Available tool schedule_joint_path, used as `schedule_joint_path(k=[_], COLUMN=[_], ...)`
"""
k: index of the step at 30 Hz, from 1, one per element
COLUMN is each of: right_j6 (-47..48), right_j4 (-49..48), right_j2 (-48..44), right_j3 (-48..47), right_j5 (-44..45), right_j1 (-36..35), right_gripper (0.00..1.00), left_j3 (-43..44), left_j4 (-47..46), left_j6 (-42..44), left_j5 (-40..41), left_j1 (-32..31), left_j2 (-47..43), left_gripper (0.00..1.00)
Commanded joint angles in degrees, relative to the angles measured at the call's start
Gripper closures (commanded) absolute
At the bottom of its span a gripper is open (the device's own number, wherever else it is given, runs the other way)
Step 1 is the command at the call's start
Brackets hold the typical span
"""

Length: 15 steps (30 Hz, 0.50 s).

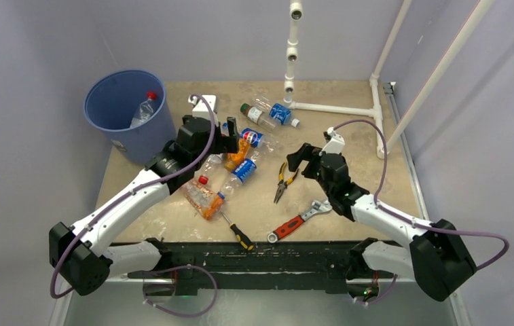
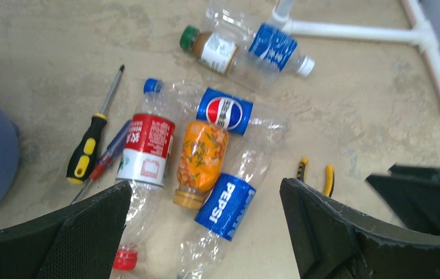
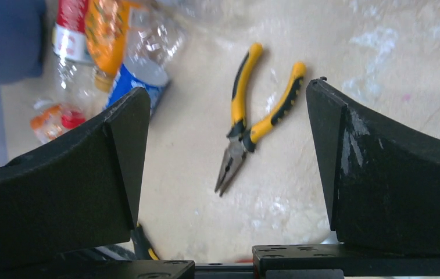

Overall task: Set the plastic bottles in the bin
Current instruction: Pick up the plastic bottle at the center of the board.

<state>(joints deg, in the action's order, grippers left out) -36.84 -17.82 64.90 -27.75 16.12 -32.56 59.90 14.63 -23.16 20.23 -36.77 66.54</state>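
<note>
Nearest the wrist cameras, black fingers fill the lower corners of each view. The left gripper [image 2: 206, 190] is seen with its jaws spread wide apart and nothing is held between them. It is positioned over a cluster of plastic bottles on the table [image 1: 349, 197]. Framed between its fingers are a crushed Pepsi-labelled bottle [image 2: 224, 206], an orange-filled bottle [image 2: 201, 160] lying just beside it, and a clear bottle with a red-and-white label [image 2: 147, 148] and a red cap. A second Pepsi bottle [image 2: 225, 112] is touching the top of the orange-filled one. Farther off, a green-capped bottle [image 2: 211, 51] and a blue-labelled bottle with a white cap [image 2: 272, 47] lie side by side near a white pipe frame [image 1: 335, 109]. A black-and-yellow screwdriver [image 2: 89, 145] and a red-handled screwdriver [image 2: 110, 154] are found left of the cluster.

The right gripper [image 3: 227, 93] is likewise held wide open and empty, with yellow-handled pliers [image 3: 246, 125] lying on the table between its fingers in the wrist view. A red-handled adjustable wrench [image 1: 298, 221] is seen nearer the arm bases.

The blue bin [image 1: 138, 139] stands at the far left corner of the table, just beyond the left arm. One clear bottle with a red cap [image 1: 144, 109] is lying inside it, leaning against the wall. A crushed orange bottle [image 1: 203, 197] rests on the table beside the left forearm.
</note>
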Motion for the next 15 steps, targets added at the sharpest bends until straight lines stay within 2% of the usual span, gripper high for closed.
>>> schedule_joint_path(k=[1,7,12,15], right_j6=[-3.0,-7.4,-4.4,-5.7], right_j4=[-10.1,-19.8,-21.6,-22.8], right_j2=[1.1,4.6,15.5,22.0], right_j3=[-1.5,1.4,-6.0,-10.0], right_j5=[-2.4,-1.8,1.1,-1.1], right_j1=[4.5,6.7,7.1,8.4], right_gripper=[0.03,0.1,0.12,0.13], left_j3=[0.6,-3.6,-3.8,-4.4], left_j4=[2.8,-1.5,-1.1,-1.4], left_j6=[1.8,1.7,1.0,0.8], left_j5=[-2.3,-2.4,-1.7,-1.4], left_j1=[0.1,0.1,0.1,0.1], left_j2=[0.3,-3.2,-4.3,-4.7], left_gripper=[0.01,0.06,0.07,0.07])
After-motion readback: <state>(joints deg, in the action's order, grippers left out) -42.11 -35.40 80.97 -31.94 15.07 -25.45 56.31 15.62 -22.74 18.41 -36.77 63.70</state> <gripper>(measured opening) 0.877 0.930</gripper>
